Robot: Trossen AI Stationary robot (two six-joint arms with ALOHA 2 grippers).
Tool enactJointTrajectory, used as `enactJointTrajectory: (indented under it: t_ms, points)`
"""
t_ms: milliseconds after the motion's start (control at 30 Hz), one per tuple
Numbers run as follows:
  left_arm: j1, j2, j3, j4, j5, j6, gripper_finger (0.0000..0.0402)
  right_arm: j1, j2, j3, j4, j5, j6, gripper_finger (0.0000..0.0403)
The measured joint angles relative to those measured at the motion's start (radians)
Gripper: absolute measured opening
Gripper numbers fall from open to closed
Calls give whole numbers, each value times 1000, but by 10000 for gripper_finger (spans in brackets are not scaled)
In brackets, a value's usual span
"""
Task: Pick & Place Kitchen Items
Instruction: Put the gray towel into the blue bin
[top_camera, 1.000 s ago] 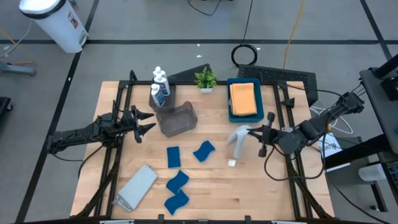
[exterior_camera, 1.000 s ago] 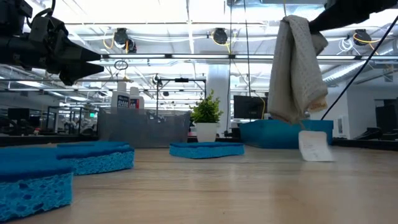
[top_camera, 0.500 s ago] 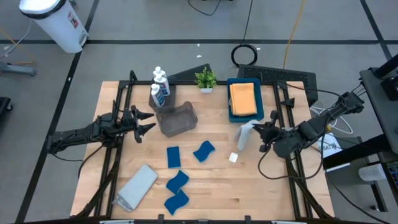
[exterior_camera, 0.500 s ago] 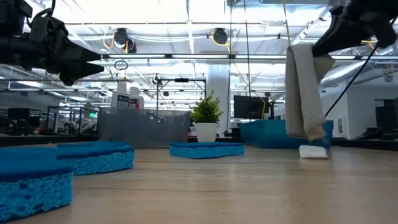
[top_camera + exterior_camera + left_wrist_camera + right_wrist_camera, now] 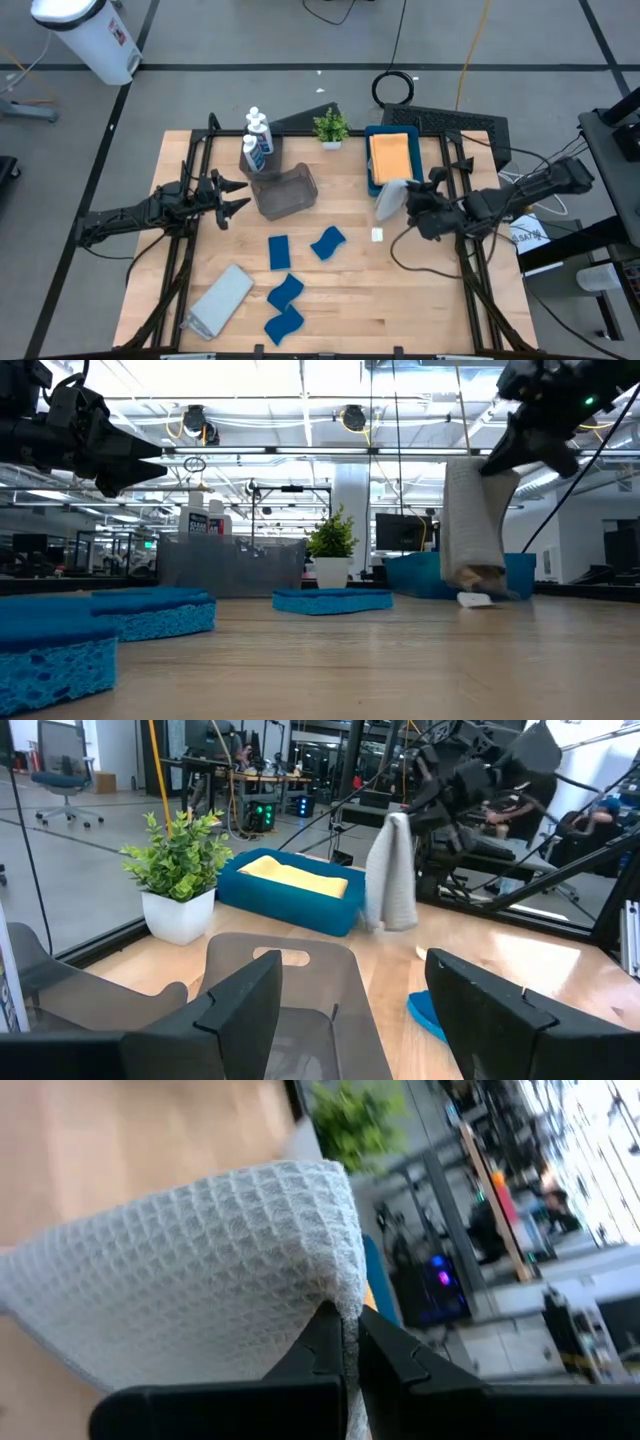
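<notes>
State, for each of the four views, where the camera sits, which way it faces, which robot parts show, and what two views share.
High: overhead, facing down; both arms.
Low: tabletop height, level; sponges near, right tool holding the grey cloth.
Left wrist: past open left tool towards tray.
Right wrist: shut fingers on cloth.
Shared: plant in high and low.

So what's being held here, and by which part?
The right gripper pinches the grey cloth by its top edge; it hangs down. The left gripper holds nothing.

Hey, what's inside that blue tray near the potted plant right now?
An orange folded cloth lies inside the blue tray. A hanging grey cloth covers the tray's near corner, and anything under the orange cloth is hidden.
</notes>
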Motion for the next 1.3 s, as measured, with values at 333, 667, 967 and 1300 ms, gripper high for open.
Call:
enactJointTrajectory:
  t_ms: [333, 667, 967, 1300]
  points:
    - [0, 0, 0, 0, 0, 0, 251, -256, 93, -18, 106, -2, -244, 0]
    - [0, 0, 0, 0, 0, 0, 251, -508, 117, -90, 608, -140, -850, 0]
    - [0, 0, 0, 0, 0, 0, 251, -754, 118, -181, 895, -430, -1084, 0]
    - [0, 0, 0, 0, 0, 0, 251, -907, 213, -265, 1050, -635, -1056, 0]
